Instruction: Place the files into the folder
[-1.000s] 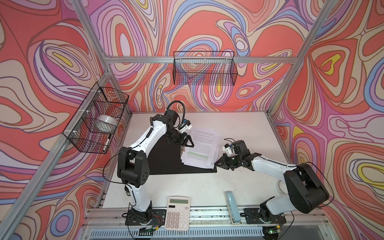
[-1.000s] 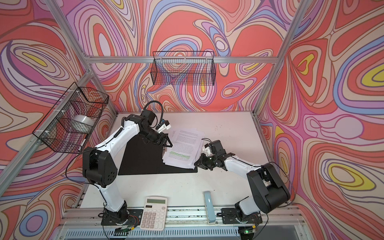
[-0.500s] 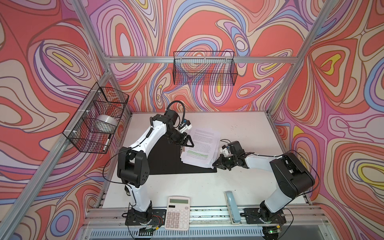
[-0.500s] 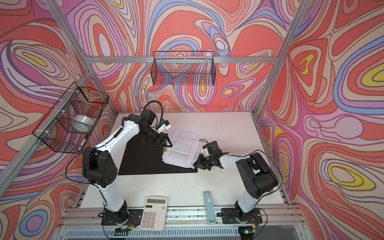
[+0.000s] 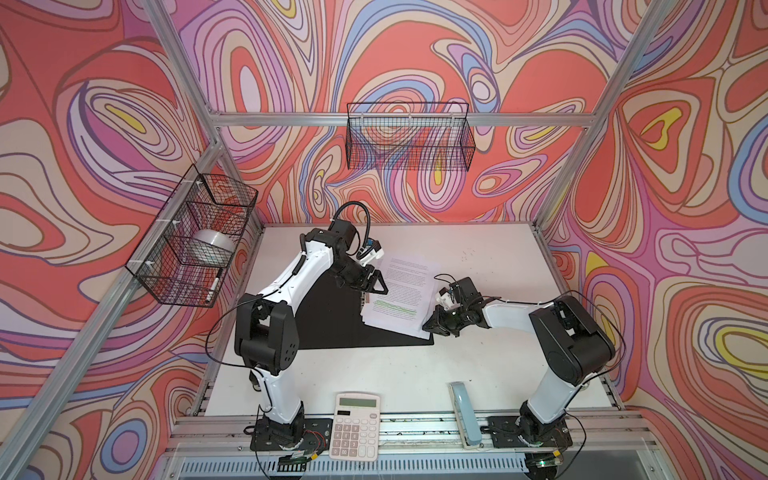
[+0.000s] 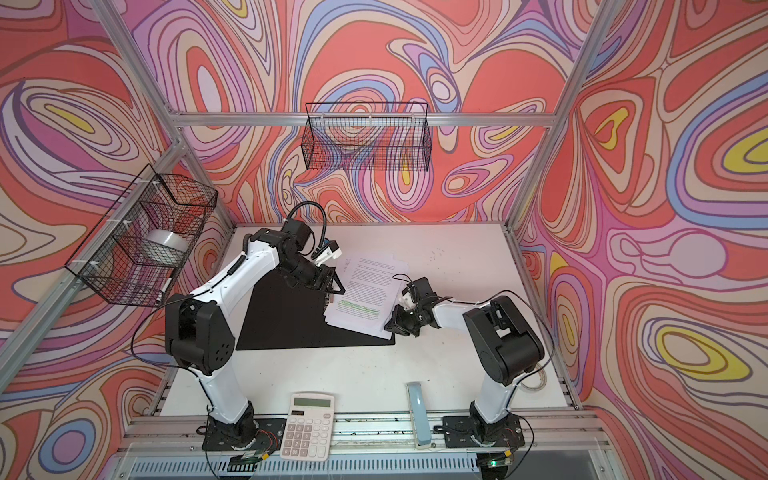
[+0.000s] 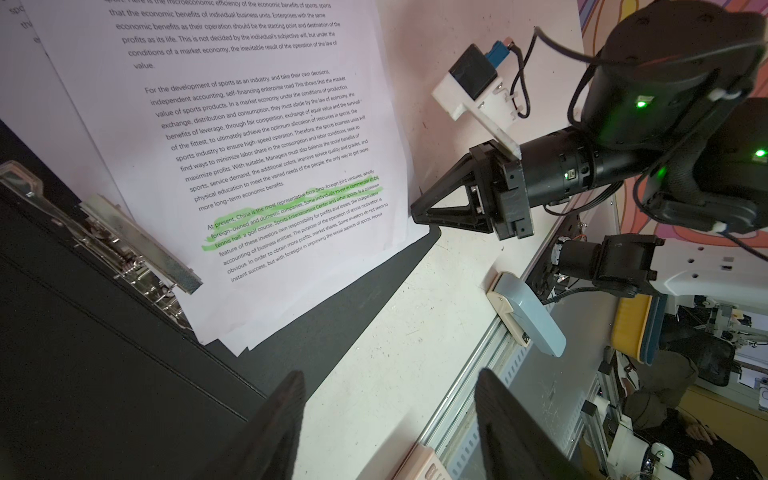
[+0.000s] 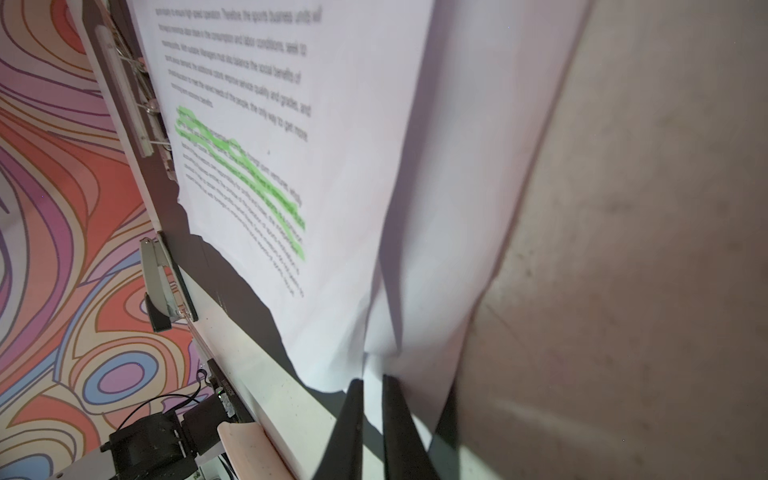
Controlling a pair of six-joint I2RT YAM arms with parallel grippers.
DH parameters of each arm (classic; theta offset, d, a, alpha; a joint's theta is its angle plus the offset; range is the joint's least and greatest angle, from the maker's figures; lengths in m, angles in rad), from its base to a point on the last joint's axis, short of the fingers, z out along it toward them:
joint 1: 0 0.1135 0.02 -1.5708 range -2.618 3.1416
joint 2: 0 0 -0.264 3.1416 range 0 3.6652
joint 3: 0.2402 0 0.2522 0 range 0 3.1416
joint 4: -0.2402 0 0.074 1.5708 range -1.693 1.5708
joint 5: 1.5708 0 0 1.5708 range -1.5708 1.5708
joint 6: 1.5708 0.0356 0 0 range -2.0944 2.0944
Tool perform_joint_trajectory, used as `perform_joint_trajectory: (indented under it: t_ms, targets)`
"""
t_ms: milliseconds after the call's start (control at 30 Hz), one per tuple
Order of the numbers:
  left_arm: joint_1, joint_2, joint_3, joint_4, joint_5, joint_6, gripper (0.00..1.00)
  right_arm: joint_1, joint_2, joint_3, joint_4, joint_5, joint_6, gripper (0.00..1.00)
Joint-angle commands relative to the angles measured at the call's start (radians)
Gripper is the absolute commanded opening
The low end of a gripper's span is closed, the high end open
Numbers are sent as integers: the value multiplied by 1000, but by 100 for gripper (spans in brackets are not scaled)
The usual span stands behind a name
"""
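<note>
The folder (image 5: 328, 316) (image 6: 282, 324) lies open on the table, black inside up, with its metal spine clip (image 7: 124, 245) showing. The files (image 5: 399, 295) (image 6: 365, 291), white printed sheets with green-highlighted lines, rest skewed on the folder's right half and overhang its far edge. My right gripper (image 5: 428, 326) (image 8: 372, 380) is at the near right corner of the files (image 8: 332, 166), shut on that corner, which buckles upward. My left gripper (image 5: 372, 289) (image 7: 386, 386) hovers open by the files' left edge near the clip, holding nothing.
A white calculator (image 5: 356, 424) and a blue-grey stapler (image 5: 465, 411) sit at the table's front edge. A wire basket (image 5: 409, 141) hangs on the back wall. Another basket (image 5: 195, 245) on the left wall holds a white bowl.
The right arm has folded in closer, and its gripper has slid slightly left along the files' near right corner. The left arm has not moved.
</note>
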Motion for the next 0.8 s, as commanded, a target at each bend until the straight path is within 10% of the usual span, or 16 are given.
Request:
perform_joint_trajectory:
  t_ms: [0,767]
  targets:
    - [-1,-22,-3,-16,-9,8,66,12,14,40,-109,42,-62,13]
    - [-56,-77,-48,174,-299,-91,65,-202,-108,159,-159,74,-2,36]
